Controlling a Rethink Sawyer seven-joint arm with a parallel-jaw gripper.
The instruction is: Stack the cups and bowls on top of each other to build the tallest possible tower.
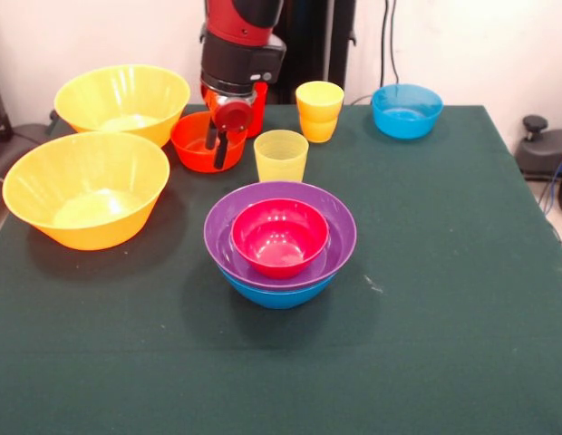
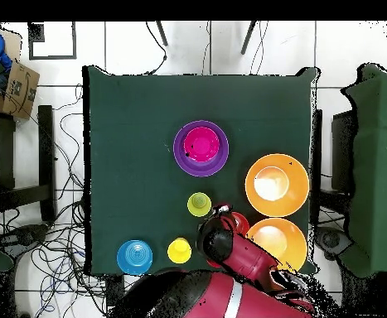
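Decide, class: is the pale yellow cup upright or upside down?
Upright. In the front view the pale yellow cup shows its open rim on top and narrows toward the table; the overhead view looks down into its mouth.

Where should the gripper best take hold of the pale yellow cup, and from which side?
Probably at the rim of the pale yellow cup, coming straight down from above. It stands upright, mouth open and empty, apart from the orange-red bowl and the tower, so one finger could enter inside the wall.

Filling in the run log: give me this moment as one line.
tool: in orange-red bowl, fingers astride near rim | tower: blue, purple, pink-red nested | pale cup: free beside bowl
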